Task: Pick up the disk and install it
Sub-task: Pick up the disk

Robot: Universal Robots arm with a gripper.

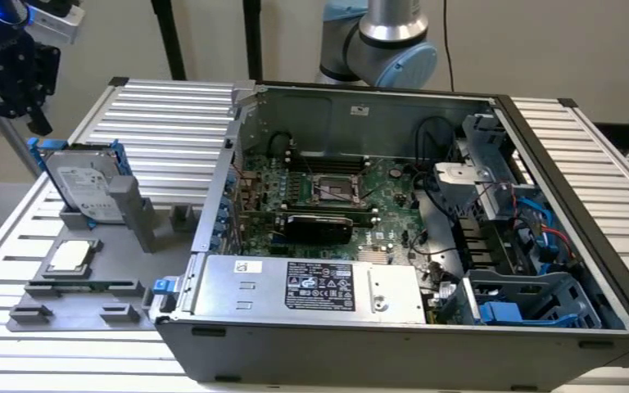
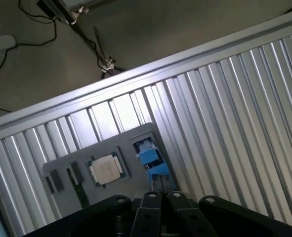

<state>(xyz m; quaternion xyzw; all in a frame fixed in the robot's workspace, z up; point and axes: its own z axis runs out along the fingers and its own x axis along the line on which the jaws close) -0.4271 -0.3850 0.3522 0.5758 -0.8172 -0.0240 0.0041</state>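
Ribbed table (image 1: 173,115), disk (image 1: 83,187) upright in holder (image 1: 128,209), end effector (image 2: 162,196) seemingly above.

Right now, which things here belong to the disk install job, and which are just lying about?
For the job: disk, grey stand holding it, open computer case.
Just lying about: processor chip, power supply box.

Arm (image 1: 386,37) reaches toward the exterior view's left; claw (image 2: 162,196) hangs pointing down, fingers look pressed together, holding nothing.
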